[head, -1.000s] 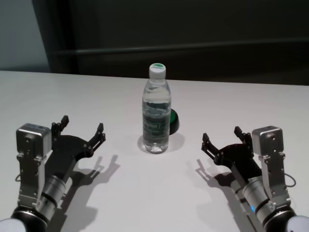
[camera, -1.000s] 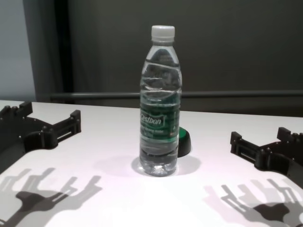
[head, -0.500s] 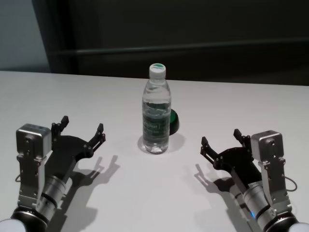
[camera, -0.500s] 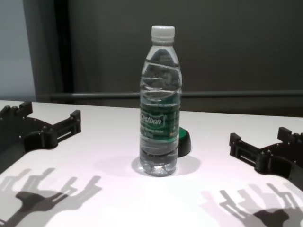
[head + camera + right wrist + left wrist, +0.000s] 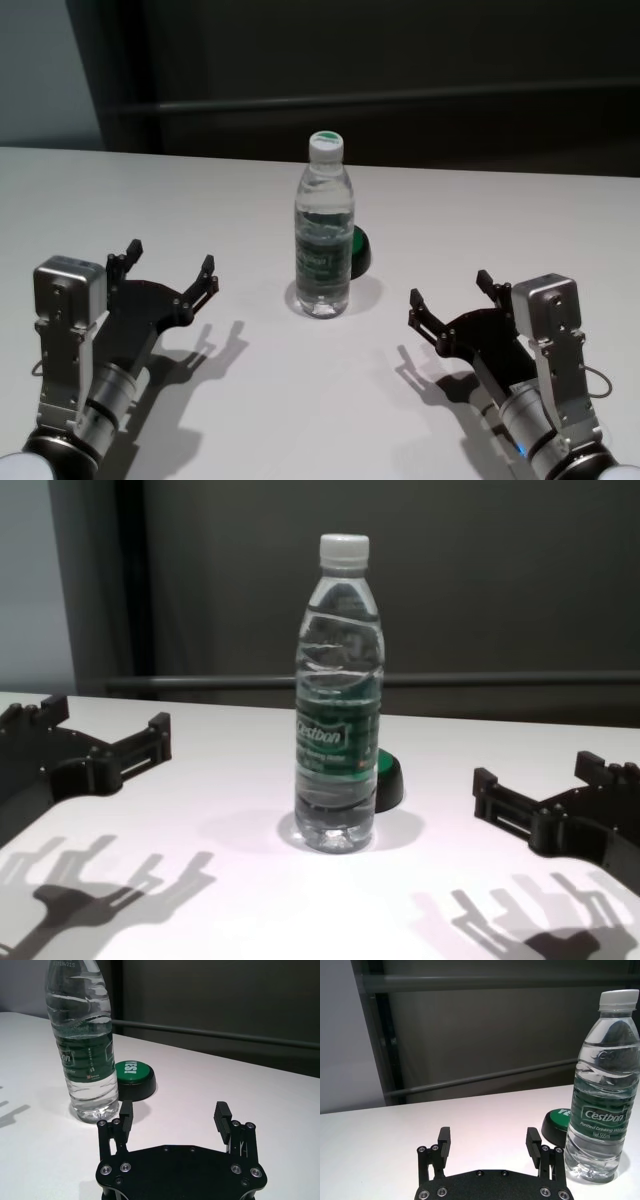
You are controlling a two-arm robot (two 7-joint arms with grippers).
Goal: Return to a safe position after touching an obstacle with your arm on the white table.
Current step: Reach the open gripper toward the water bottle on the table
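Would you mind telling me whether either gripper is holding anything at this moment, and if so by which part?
Nothing is held. The left gripper and right gripper are both open and empty, apart from the upright bottle.

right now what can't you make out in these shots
- Green-topped disc: the water bottle hides most of it in head and chest views.
- Lettering on the disc: cut off by the bottle in the left wrist view.
- Bottle cap: cropped by the top edge in the right wrist view.
- Left pincer and right pincer: open over the white table; their arms run out of the chest view.
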